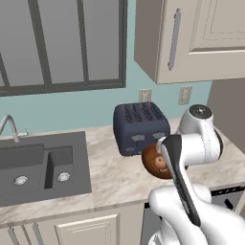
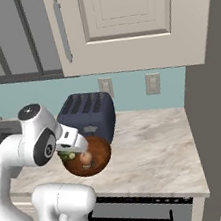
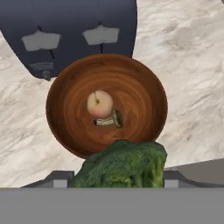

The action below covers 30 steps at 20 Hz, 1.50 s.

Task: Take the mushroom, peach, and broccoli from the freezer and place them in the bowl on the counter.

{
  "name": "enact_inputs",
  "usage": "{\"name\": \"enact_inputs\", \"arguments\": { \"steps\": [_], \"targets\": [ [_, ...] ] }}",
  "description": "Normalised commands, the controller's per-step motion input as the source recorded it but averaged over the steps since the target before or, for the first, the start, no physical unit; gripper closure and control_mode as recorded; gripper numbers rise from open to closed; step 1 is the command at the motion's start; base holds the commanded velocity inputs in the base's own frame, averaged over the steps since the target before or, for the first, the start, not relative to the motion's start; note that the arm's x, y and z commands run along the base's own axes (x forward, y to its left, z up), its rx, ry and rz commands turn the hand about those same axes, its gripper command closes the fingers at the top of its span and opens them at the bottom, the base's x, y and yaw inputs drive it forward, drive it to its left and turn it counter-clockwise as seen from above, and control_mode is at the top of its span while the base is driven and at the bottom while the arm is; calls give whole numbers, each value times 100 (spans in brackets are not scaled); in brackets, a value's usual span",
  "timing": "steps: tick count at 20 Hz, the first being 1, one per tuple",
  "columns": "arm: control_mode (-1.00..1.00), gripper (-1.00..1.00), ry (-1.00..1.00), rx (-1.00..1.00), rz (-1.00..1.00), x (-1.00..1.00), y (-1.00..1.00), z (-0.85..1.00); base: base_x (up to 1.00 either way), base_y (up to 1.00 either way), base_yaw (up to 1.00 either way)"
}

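Note:
My gripper point(image 3: 116, 180) is shut on the broccoli point(image 3: 120, 163), a dark green bumpy floret hanging over the near rim of the bowl point(image 3: 61, 109). The glossy reddish-brown bowl stands on the beige marbled counter point(image 3: 188, 65), right in front of the toaster. Inside it lie the pale orange peach point(image 3: 99, 103) and, touching it, the small mushroom point(image 3: 111, 120). From the right base camera, the bowl point(image 2: 100, 157) holds the peach point(image 2: 86, 158), and a bit of green broccoli point(image 2: 67, 155) shows under the hand. My arm hides part of the bowl point(image 1: 152, 160) in the left base view. The freezer is out of view.
A dark blue-grey toaster point(image 1: 140, 127) point(image 2: 88, 115) stands just behind the bowl. The dark grey sink point(image 1: 38, 167) lies to the left. Cream wall cabinets point(image 2: 123, 19) hang overhead. A tall grey panel point(image 2: 214, 116) closes the counter's right end.

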Motion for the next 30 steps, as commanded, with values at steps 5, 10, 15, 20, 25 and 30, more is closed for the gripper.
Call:
{"name": "enact_inputs", "arguments": {
  "steps": [5, 10, 15, 20, 25, 30],
  "targets": [
    [-100, 100, 0, 1, 0, 47, -4, -42, 0, 0, 0],
    [-100, 100, 0, 1, 0, 35, -19, -43, 0, 0, 0],
    [-100, 100, 0, 1, 0, 28, -22, -39, 0, 0, 0],
    [-100, 100, 0, 0, 0, 26, -9, -28, 0, 0, 0],
    [-100, 100, 0, 0, 0, 19, 0, -12, 0, 0, 0],
    [-100, 100, 2, 0, 0, 2, -2, -15, 0, 0, 0]
  ]
}}
